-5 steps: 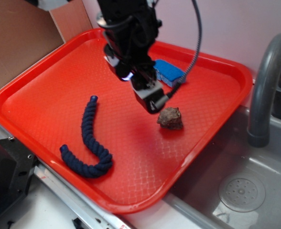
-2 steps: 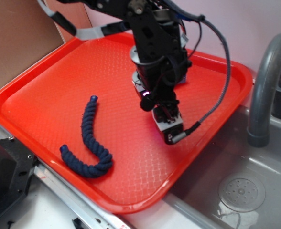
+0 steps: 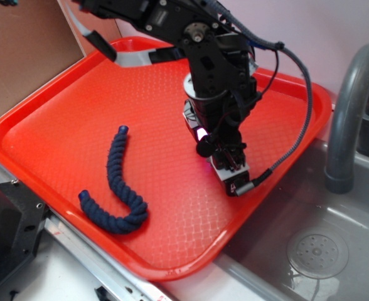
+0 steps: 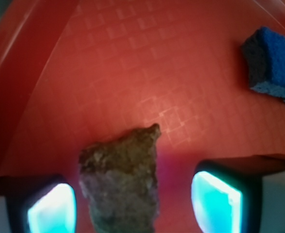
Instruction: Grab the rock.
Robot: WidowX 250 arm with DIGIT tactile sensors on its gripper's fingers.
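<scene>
The rock (image 4: pixel 120 182), a lumpy brown-grey stone, lies on the red tray (image 4: pixel 133 73) between my two fingers in the wrist view. My gripper (image 4: pixel 133 204) is open; the left fingertip (image 4: pixel 50 208) is close beside the rock and the right fingertip (image 4: pixel 215 199) stands apart from it. In the exterior view my gripper (image 3: pixel 230 175) is lowered onto the tray (image 3: pixel 59 138) near its right edge and hides the rock.
A dark blue twisted rope (image 3: pixel 118 185) lies at the tray's front left. A blue sponge (image 4: pixel 271 60) sits further up the tray. A grey sink (image 3: pixel 310 244) and a faucet (image 3: pixel 351 106) are to the right. Brown cardboard (image 3: pixel 21 50) stands at the back left.
My gripper has moved right and down from beside the sponge to over the rock, which is now covered in the exterior view. The rope has not moved.
</scene>
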